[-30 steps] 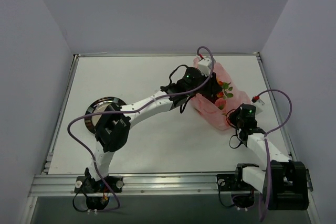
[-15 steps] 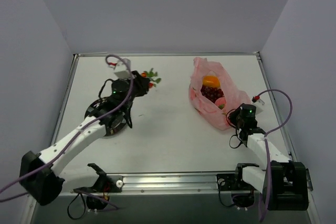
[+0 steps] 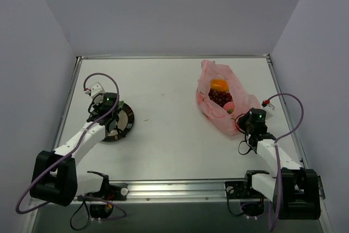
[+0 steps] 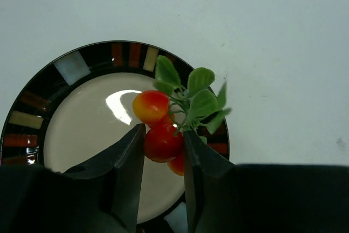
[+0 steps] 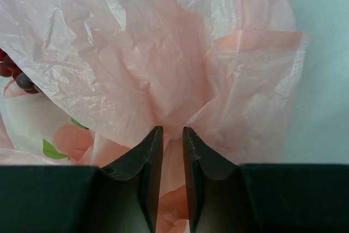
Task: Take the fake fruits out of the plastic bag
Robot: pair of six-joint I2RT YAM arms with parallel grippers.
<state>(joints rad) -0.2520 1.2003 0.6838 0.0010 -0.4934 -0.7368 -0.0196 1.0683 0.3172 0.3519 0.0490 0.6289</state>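
My left gripper [image 4: 163,151] is shut on a red-and-green fruit piece [image 4: 162,141], small red and orange balls with green leaves, held over the round dark-rimmed plate [image 4: 71,69]. In the top view the left gripper [image 3: 108,108] is over that plate [image 3: 126,118] at the left. The pink plastic bag [image 3: 240,99] lies at the right, open, with a yellow-orange fruit [image 3: 219,84] and dark red grapes [image 3: 221,96] inside. My right gripper [image 5: 172,151] is shut on a fold of the bag [image 5: 136,53] at its near edge [image 3: 245,124].
The plate's rim carries coloured tiles [image 4: 133,54]. Grapes [image 5: 16,77] and a green leaf [image 5: 52,148] show through the bag in the right wrist view. A raised rail [image 3: 174,57] borders the table's near edge.
My left arm has swung from the bag across the table to the plate, carrying the red-and-green piece. The right gripper and the bag have stayed put.
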